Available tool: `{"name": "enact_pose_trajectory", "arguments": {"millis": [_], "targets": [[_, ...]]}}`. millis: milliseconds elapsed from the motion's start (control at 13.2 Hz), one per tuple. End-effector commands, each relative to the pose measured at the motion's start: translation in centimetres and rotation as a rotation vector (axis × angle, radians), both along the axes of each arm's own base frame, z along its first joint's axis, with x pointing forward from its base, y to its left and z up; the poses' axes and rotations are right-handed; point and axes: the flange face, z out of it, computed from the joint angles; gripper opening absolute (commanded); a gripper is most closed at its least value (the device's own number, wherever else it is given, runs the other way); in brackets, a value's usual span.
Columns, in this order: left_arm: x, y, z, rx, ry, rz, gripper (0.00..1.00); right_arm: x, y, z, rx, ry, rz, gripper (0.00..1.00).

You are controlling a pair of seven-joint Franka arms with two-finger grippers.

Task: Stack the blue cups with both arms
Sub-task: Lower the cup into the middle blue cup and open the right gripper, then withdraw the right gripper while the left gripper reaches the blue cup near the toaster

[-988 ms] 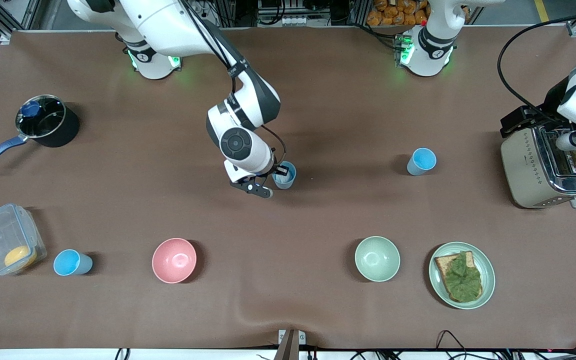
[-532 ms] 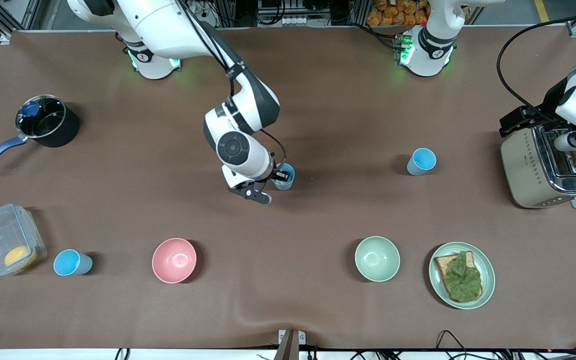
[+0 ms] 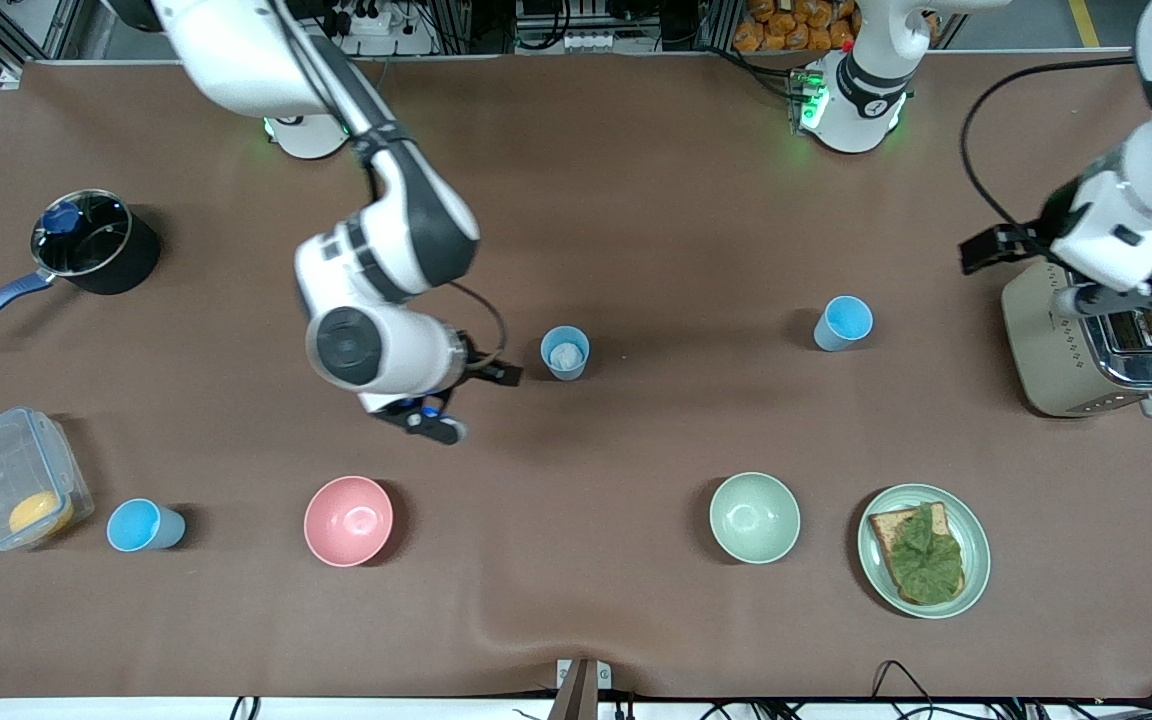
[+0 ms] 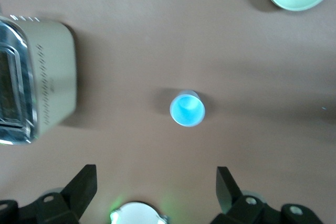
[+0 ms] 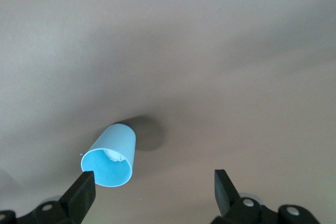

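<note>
- Cups to be stacked number three, all upright with mouths up, so each long axis is vertical and any stacking has to be done from straight above.
- Pale cup (image 3: 565, 353), with a white spot inside, stands alone near the table's middle; nothing is touching it.
- Brighter cup (image 3: 844, 323) stands toward the left arm's end of the table, slightly farther from the front camera than the pale cup and well apart from it; a toaster (image 3: 1096, 345) stands farther toward that end.
- A third cup (image 3: 144, 526) is seen near the front edge at the right arm's end, just beside a clear container (image 3: 14, 478) and well apart from the other two.
- The right gripper (image 3: 464, 398) hangs over bare cloth just beside the pale cup, toward the right arm's end; in its wrist view the fingers (image 5: 83, 195) are spread wide, nothing is held, and the pale cup (image 5: 111, 157) is seen close to one fingertip.
- The left gripper (image 3: 1126, 292) is over the toaster; its fingers (image 4: 84, 187) are likewise spread and empty, and the brighter cup (image 4: 187, 110) is centred ahead of them in its wrist view.
- By this layout the brighter cup is judged the left arm's to fetch, while the right arm is much the nearer to the pale cup and to the third.
- A pink bowl (image 3: 348, 520), a green bowl (image 3: 754, 517), a plate (image 3: 976, 545) and a saucepan (image 3: 96, 240) are also on the table, none between the pale and brighter cups.
</note>
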Motion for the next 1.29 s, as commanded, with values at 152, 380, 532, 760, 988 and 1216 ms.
{"name": "enact_pose_trajectory", "arguments": {"millis": [152, 380, 532, 760, 988, 1216], "targets": [[-0.3, -5.0, -5.0, -0.026, 0.037, -0.011, 1.0, 0.3, -7.4, 5.4, -0.07, 0.007, 0.068, 1.0], [-0.9, -6.4, -9.9, -0.026, 0.016, -0.013, 1.0, -0.2, -16.1, 9.4, -0.088, -0.033, 0.137, 1.0], [-1.3, -7.5, -13.2, -0.028, -0.022, -0.008, 1.0, -1.5, -22.9, 11.8, -0.07, -0.073, 0.237, 1.0], [-2.3, -8.7, -18.8, -0.028, -0.048, -0.024, 1.0, -3.2, -30.1, 15.9, -0.137, -0.135, 0.313, 1.0], [-2.6, -8.5, -23.3, -0.035, -0.065, -0.02, 1.0, -4.8, -33.1, 19.2, -0.161, -0.168, 0.275, 1.0], [-2.9, -8.3, -27.6, -0.038, -0.058, -0.005, 1.0, -5.7, -35.8, 20.6, -0.154, -0.179, 0.274, 1.0]]}}
